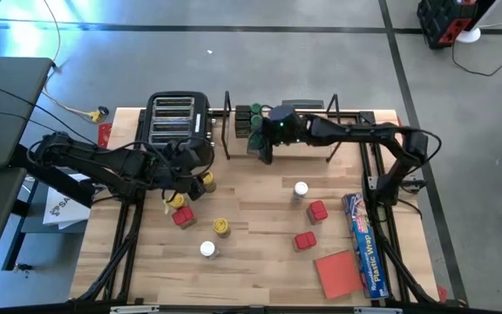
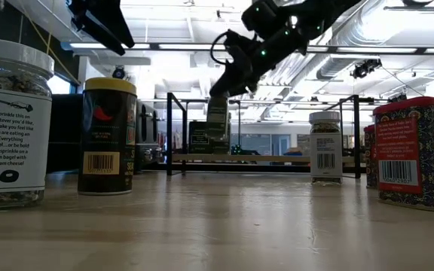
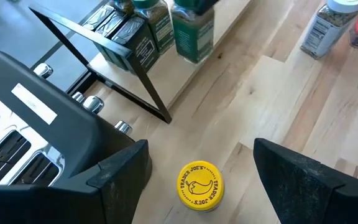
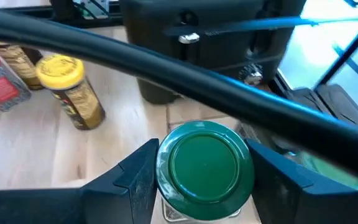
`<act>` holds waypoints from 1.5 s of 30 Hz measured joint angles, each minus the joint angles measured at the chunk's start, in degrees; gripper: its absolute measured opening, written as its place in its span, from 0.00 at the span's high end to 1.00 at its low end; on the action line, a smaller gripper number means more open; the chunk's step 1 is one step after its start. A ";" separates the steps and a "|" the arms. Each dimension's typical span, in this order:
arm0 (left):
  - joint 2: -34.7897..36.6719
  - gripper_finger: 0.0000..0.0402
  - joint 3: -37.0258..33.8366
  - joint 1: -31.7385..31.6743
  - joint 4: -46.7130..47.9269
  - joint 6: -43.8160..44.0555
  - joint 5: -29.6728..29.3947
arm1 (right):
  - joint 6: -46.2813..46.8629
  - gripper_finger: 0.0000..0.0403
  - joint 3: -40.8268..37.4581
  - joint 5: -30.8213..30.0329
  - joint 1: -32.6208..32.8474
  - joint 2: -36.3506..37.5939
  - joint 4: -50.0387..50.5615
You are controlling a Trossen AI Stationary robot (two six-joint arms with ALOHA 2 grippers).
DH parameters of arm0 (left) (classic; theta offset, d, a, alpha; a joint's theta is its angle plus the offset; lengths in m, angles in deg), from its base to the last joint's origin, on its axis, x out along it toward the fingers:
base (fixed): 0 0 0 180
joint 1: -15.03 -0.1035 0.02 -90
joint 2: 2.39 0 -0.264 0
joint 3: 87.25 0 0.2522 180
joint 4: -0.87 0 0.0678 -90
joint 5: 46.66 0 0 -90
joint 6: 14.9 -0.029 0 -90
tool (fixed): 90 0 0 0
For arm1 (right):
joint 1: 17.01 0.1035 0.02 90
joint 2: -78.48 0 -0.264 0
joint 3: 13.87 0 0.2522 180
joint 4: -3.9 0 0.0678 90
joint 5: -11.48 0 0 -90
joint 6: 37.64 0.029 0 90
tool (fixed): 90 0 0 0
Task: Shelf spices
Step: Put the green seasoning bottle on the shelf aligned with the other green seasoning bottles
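Observation:
My right gripper (image 1: pixel 262 133) is shut on a green-lidded round spice jar (image 2: pixel 217 117), held in the air at the front of the shelf (image 1: pixel 234 144), near its left end. The shelf is a black rod rack on a wooden base. Dark square jars (image 3: pixel 129 34) stand on that base. My left gripper (image 3: pixel 201 168) hangs open in front of the toaster, above a yellow-lidded jar (image 3: pixel 199 185) that stands on the table between its fingers, untouched. Other spices stand loose on the table: a white-lidded jar (image 1: pixel 301 188), red tins (image 1: pixel 318 210) and a yellow-lidded jar (image 1: pixel 221 228). My right gripper pinches the jar at its top, one finger (image 4: pixel 135 177) on each side of the green lid (image 4: pixel 166 158). The fingers come from the table's right side, slanting down. The jar hangs about upright below them, lifted clear of the table.
A black toaster (image 1: pixel 179 122) stands left of the shelf, close to my left gripper. A flat red pad (image 1: pixel 338 272) and a long blue plastic-wrap box (image 1: pixel 364 244) lie near the table's right front. A black cable (image 4: pixel 166 59) crosses close to my right wrist camera.

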 joint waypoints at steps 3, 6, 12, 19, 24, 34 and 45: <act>-0.02 0.29 0.02 0.51 -0.06 0.03 -0.29 | -0.16 0.51 -0.77 1.44 -1.76 -0.02 -0.18; -0.02 0.29 0.02 0.57 -0.11 0.14 -0.36 | -0.26 0.51 -1.00 3.00 -2.43 -0.42 -0.55; -0.02 0.29 0.02 0.57 -0.28 0.14 -0.58 | -1.36 0.51 -1.00 3.50 -2.36 -2.49 -1.20; -0.02 0.29 0.02 0.57 -0.48 0.12 -0.58 | -2.03 0.46 -1.02 0.71 -2.41 -3.15 -1.66; -0.02 0.29 0.02 0.57 -0.90 0.08 -0.59 | -4.32 0.44 -1.02 0.69 -2.43 -3.15 -3.77; -0.02 0.29 0.02 0.59 -0.87 -0.03 -0.45 | -6.30 0.43 -1.02 -1.91 -2.43 -3.13 -4.69; -0.02 0.29 0.02 0.83 -0.91 -0.03 -0.32 | -7.79 0.46 1.38 -1.84 -0.33 0.73 -4.43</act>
